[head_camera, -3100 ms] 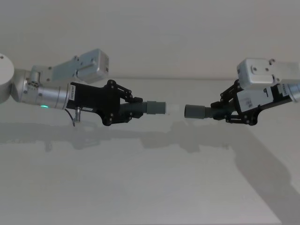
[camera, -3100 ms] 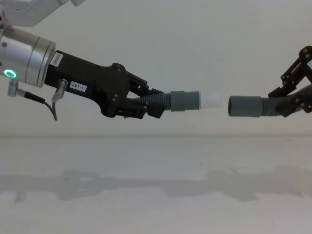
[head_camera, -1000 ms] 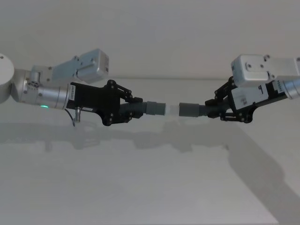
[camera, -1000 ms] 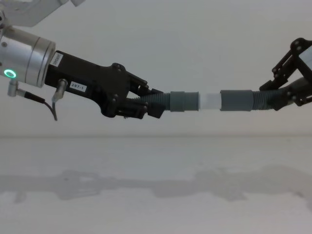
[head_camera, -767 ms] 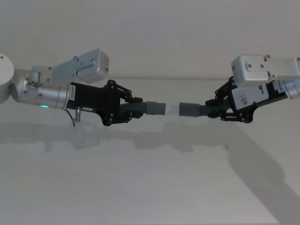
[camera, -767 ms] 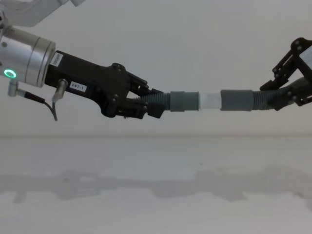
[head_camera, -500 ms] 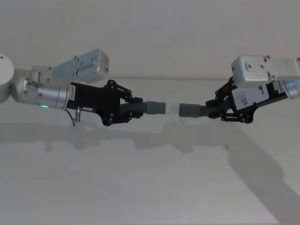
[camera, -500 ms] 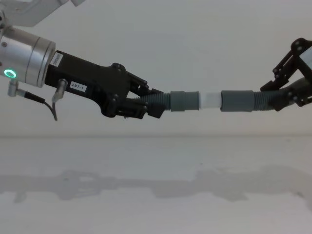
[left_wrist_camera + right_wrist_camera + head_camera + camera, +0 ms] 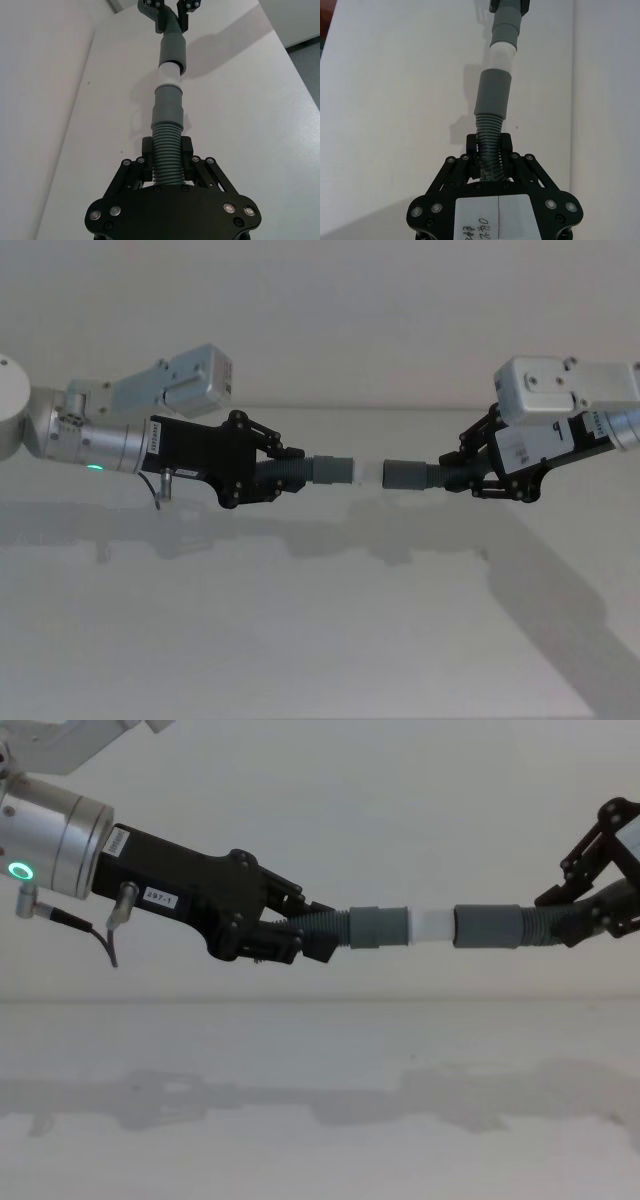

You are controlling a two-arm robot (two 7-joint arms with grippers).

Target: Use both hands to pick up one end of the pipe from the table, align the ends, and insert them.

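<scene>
Above the table, the left gripper and right gripper each pinch a ribbed hose in their jaws; the white plug tip meets the socket collar.

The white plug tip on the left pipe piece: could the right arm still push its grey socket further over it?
Probably yes. The right gripper holds its hose piece with the socket in line with the white plug tip, already meeting it. Nothing sits between them, and white remains exposed.
</scene>
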